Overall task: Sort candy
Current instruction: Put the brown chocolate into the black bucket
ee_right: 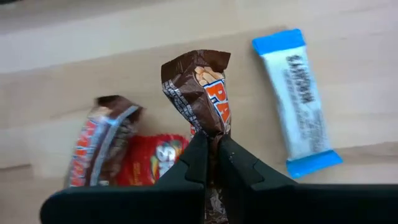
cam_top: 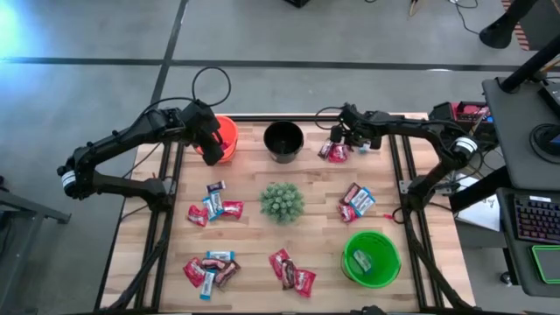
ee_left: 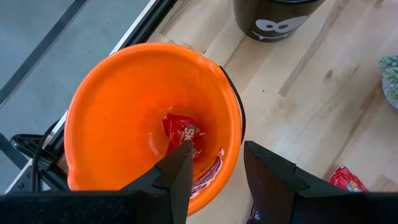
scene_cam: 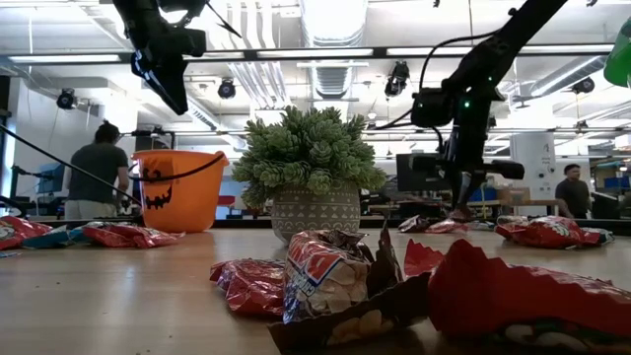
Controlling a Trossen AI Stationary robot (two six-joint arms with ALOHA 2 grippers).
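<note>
Pinching a brown candy [ee_right: 202, 93] by its end, the right hand [ee_right: 213, 163] holds it lengthwise beyond its fingertips.

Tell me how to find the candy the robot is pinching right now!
Look at the far side of the wooden table, right of the black bucket, where the right gripper hangs over a small candy pile. It is the dark brown wrapper with orange letters, lifted between the shut fingers while its red, blue-and-white and brown neighbours lie flat.

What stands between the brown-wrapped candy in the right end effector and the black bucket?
A brown candy and a red candy. The right end effector holds the brown candy near the table's back edge; those two candies lie between it and the black bucket.
</note>
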